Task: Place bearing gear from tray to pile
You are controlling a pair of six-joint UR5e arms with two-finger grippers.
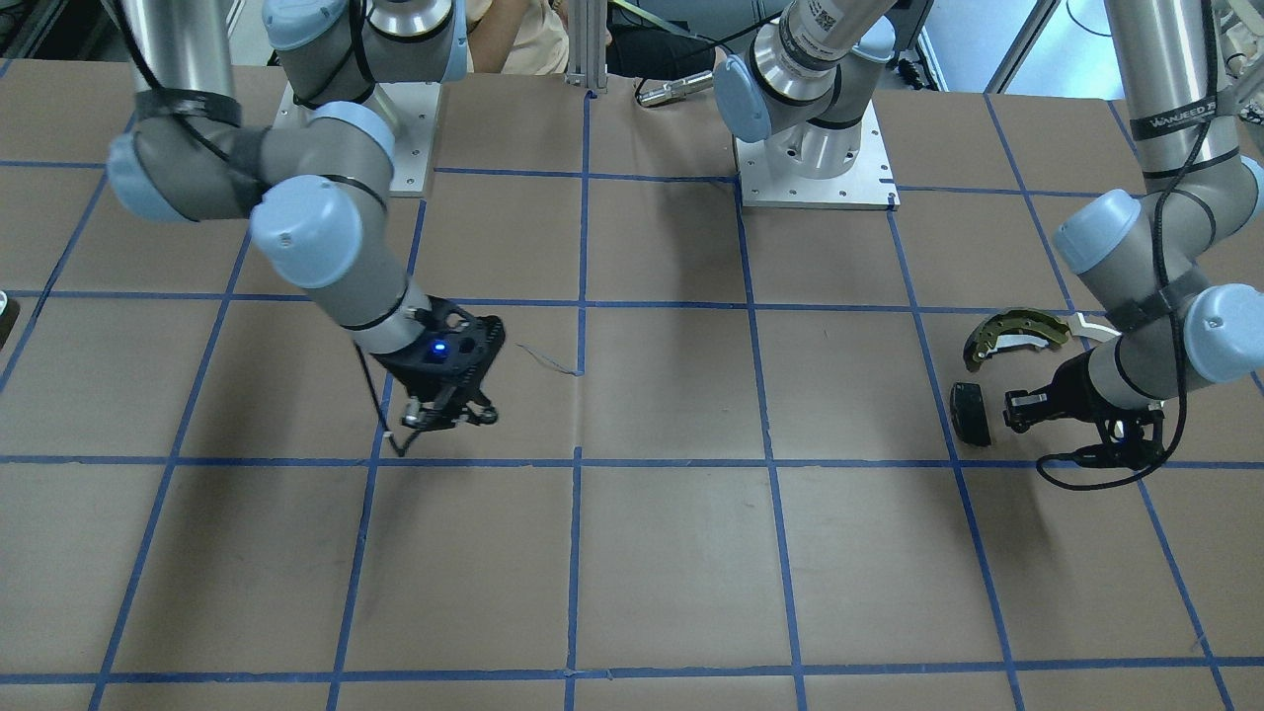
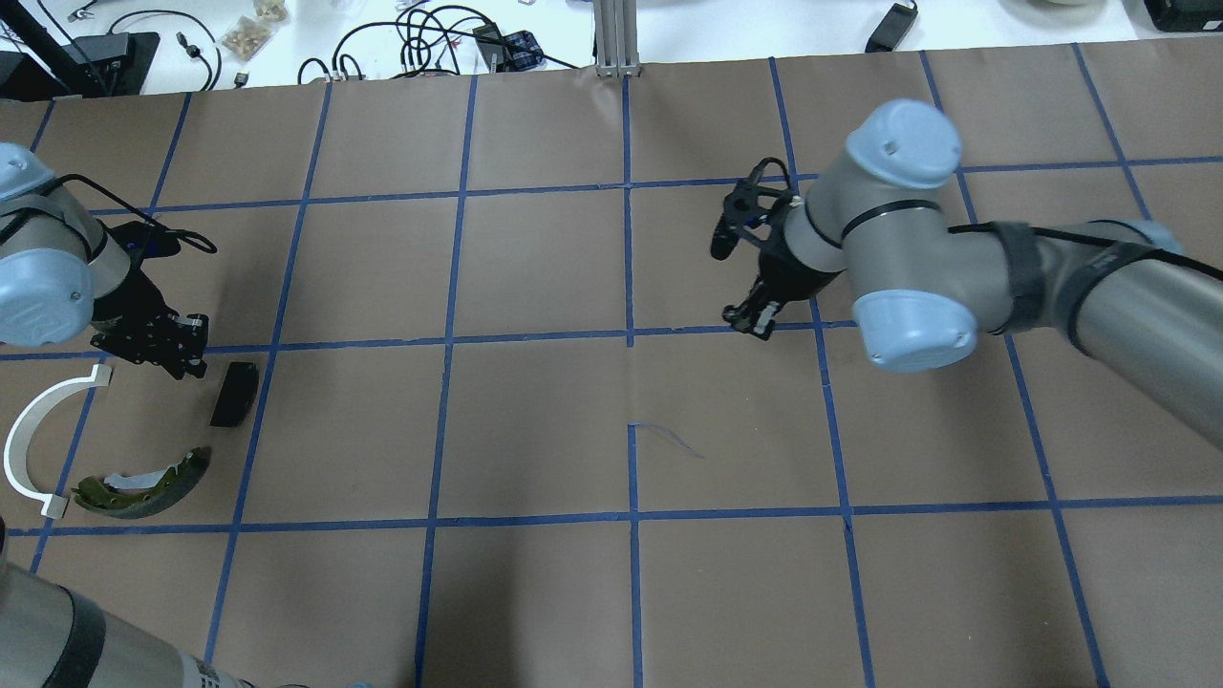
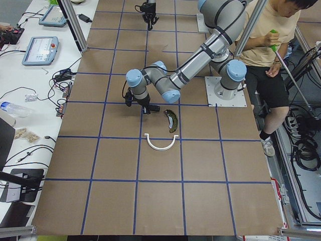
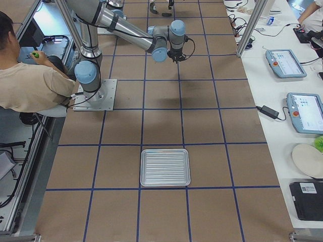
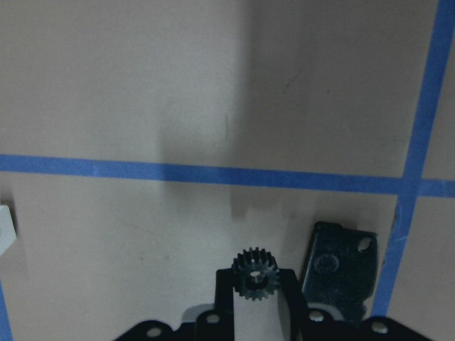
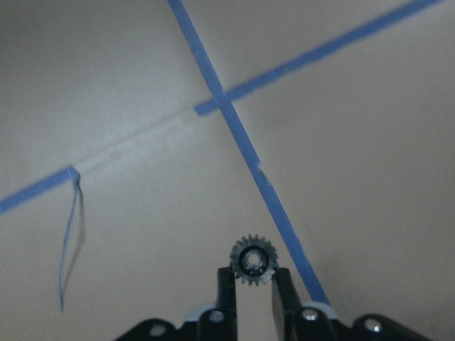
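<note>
Right up close in the left wrist view, a small dark gear with teeth is pinched between the two black fingers of the left gripper. Just to its right, a small black flat pad lies on the brown paper table, next to a blue tape line.

The right wrist view shows much the same thing. A second small gear with a shiny middle is pinched at the tips of the right gripper, above a spot where two tape lines cross.

From above and from the front, both gears are too small to make out. Those views show where the arms are. From above, the left gripper hangs low at the left end of the table, just beside the black pad. A long white curved plastic arc and an olive-gold curved brake shoe lie near it. These three parts make the pile. The right gripper is well apart from them, over the right half of the table.

Only the right side view shows the silver ribbed metal tray. It lies near that camera, far from both arms.
</note>
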